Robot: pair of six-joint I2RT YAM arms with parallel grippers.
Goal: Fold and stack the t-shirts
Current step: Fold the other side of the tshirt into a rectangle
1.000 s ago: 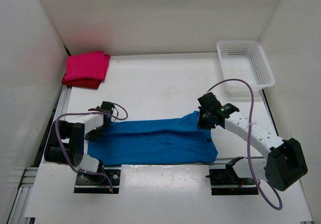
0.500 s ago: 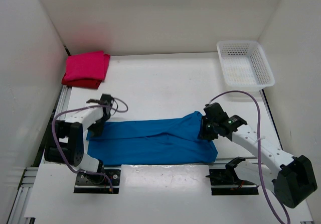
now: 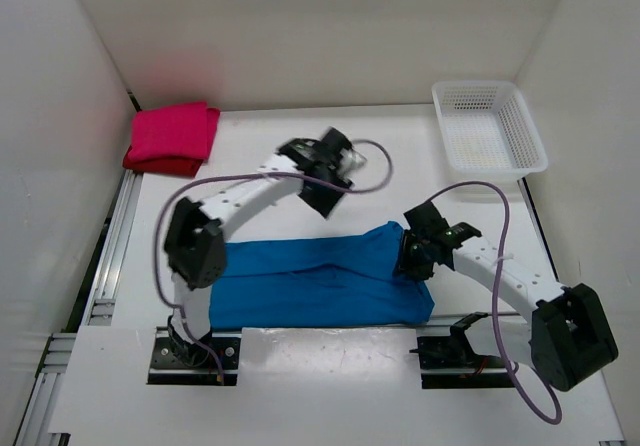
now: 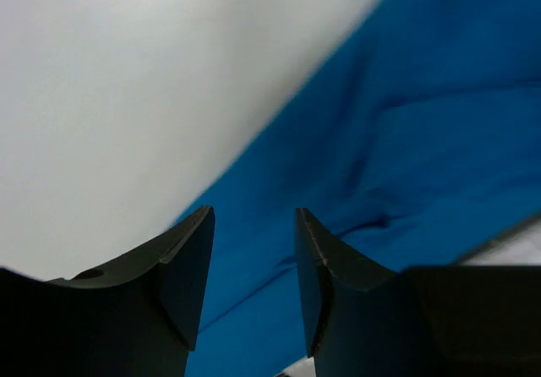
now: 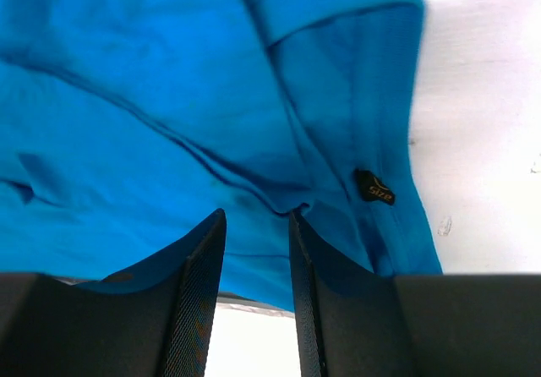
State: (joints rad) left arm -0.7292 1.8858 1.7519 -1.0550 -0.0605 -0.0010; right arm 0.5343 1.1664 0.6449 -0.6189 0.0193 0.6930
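The bright blue t-shirt (image 3: 320,281) is lying as a long, wrinkled band of soft cloth. Over its right end the right gripper (image 3: 412,256) is hovering, dark jaws slightly apart and holding nothing. Beyond its far edge the left gripper (image 3: 325,171) is hanging, jaws parted and empty. Off its back left, the magenta-pink t-shirt (image 3: 172,131) is sitting folded on the dark red t-shirt (image 3: 160,164).

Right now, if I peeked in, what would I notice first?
The bright blue t-shirt, stretched out long across the near side of the table. After that, the folded pink t-shirt in the far left corner and the white basket in the far right corner.
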